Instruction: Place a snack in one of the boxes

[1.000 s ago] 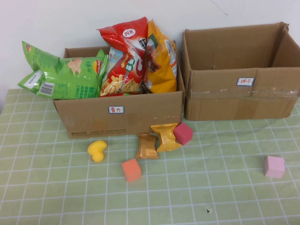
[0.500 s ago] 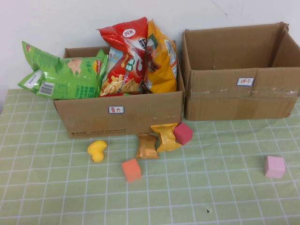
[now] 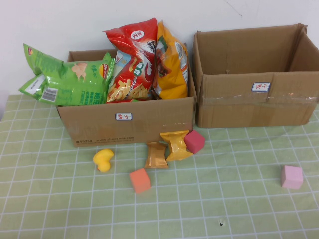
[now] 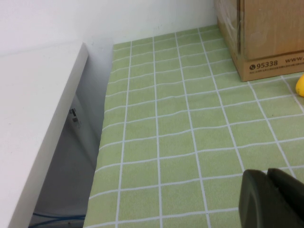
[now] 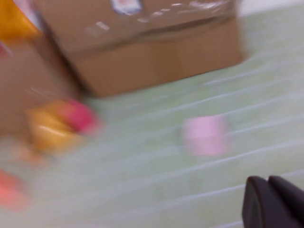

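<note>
Two small snack packets lie in front of the left box (image 3: 129, 122): a brown one (image 3: 156, 155) and a yellow one (image 3: 176, 145). The left box holds green (image 3: 70, 82), red (image 3: 132, 62) and yellow (image 3: 170, 62) chip bags. The right box (image 3: 254, 99) looks empty. Neither gripper shows in the high view. My left gripper (image 4: 269, 175) is shut and empty over the cloth near the table's left edge. My right gripper (image 5: 269, 182) is shut and empty, short of the pink cube (image 5: 205, 134); that view is blurred.
A yellow toy (image 3: 103, 160), an orange cube (image 3: 139, 180), a magenta cube (image 3: 195, 141) and a pink cube (image 3: 291, 177) lie on the green checked cloth (image 3: 224, 199). A white shelf (image 4: 33, 114) stands beside the table's left edge.
</note>
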Available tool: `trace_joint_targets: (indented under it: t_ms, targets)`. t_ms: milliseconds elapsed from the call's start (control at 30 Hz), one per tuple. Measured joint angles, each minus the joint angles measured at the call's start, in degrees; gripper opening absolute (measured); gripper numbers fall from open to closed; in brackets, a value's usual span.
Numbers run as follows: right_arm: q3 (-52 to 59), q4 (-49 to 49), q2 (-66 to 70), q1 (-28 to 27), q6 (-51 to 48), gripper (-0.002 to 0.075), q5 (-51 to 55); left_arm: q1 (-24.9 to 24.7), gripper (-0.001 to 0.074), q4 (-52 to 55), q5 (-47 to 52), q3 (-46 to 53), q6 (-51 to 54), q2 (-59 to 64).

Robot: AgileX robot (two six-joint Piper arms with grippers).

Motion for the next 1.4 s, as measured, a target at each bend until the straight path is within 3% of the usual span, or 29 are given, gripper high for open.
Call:
trace_joint_targets:
  t_ms: [200, 367, 700, 833, 967, 1067, 1400]
  targets:
    - [0.42, 37.5, 0.0, 0.0, 12.19, -0.0002, 0.27, 0.0, -0.0002, 0.0, 0.0, 0.0, 0.0, 0.0]
    - [0.42, 44.72, 0.0, 0.0, 6.17, -0.0002, -0.43, 0.0, -0.0002, 0.0, 0.0, 0.0, 0.0, 0.0]
    - [-2.89, 43.93, 0.0, 0.0, -19.77, -0.0002, -0.39, 0.0, -0.0002, 0.0, 0.0, 0.0, 0.0, 0.0]
    - [-13.5, 33.79, 4.43, 0.0, -28.26, -0.0002, 4.58, 0.0, -0.0002, 0.0, 0.0, 0.0, 0.0, 0.0]
    - [-27.71, 14.52, 16.4, 0.0, -28.24, -0.0002, 16.85, 0.0, -0.0002, 0.0, 0.0, 0.0, 0.0, 0.0]
    - [-36.77, 5.8, 26.03, 0.0, -26.37, -0.0002, 25.26, 0.0, -0.0002, 0.0, 0.0, 0.0, 0.0, 0.0]
    - [-57.68, 2.93, 51.95, 0.0, -25.75, -0.0002, 37.39, 0.0, -0.0002, 0.0, 0.0, 0.0, 0.0, 0.0]
